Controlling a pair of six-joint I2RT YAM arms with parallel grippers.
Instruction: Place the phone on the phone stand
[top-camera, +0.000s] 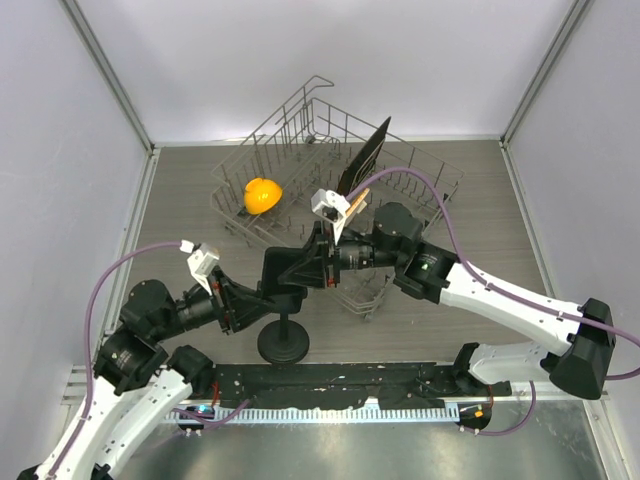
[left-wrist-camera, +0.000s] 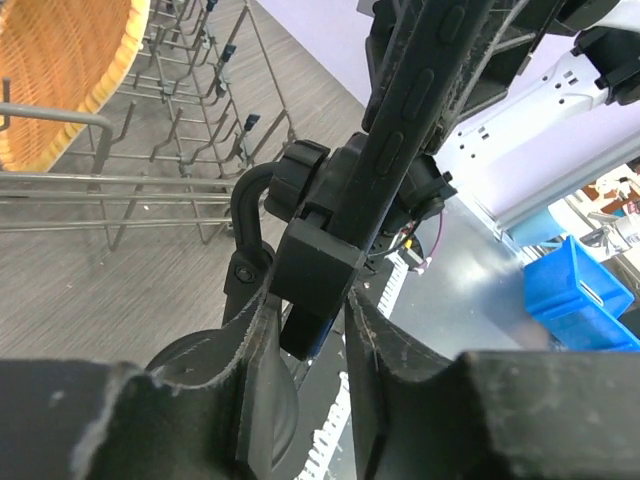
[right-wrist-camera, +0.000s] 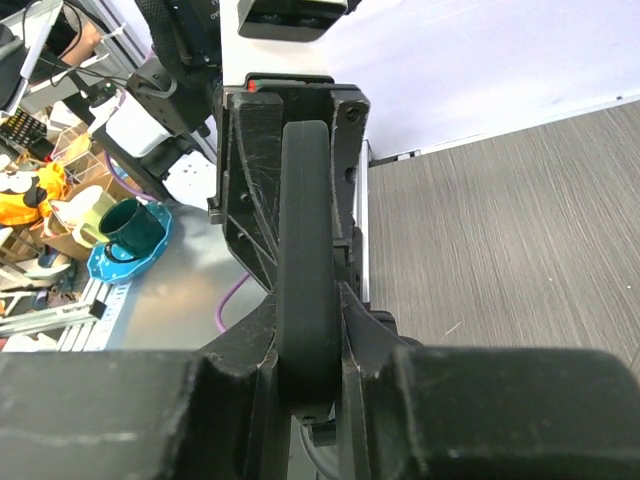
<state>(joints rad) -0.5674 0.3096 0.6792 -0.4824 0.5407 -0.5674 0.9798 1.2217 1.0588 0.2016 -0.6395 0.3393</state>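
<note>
We are looking down on a grey wood-grain table (top-camera: 180, 200) with two robot arms reaching inward from its near edge.

The right gripper (top-camera: 292, 268) is coming in from the right and clamping the phone (right-wrist-camera: 305, 230) between its two fingers. The phone is standing on edge above the middle of the table. In the right wrist view its thin black edge is running straight up between the fingers.

The phone stand (top-camera: 284, 340) is standing on the table just ahead of the arm bases, resting on its round disc base (left-wrist-camera: 190, 365). In the left wrist view the phone's lower end is sitting in the stand's clip (left-wrist-camera: 318, 255), as far as we can tell, and the phone is leaning up and away to the right.

The left gripper (left-wrist-camera: 310, 345) is reaching in from the left. Its fingers are pressing on either side of the clip's lower block, pinching it.

Behind both arms a wire dish rack (left-wrist-camera: 130, 178) is sitting at the back of the table, with an orange woven basket (left-wrist-camera: 60, 80) in it. A thin black board (top-camera: 365, 158) is standing upright among its wires.

Off the table, a green mug (right-wrist-camera: 130, 225) is sitting on a blue saucer, and a blue bin (left-wrist-camera: 580, 300) is showing at the right of the left wrist view.
</note>
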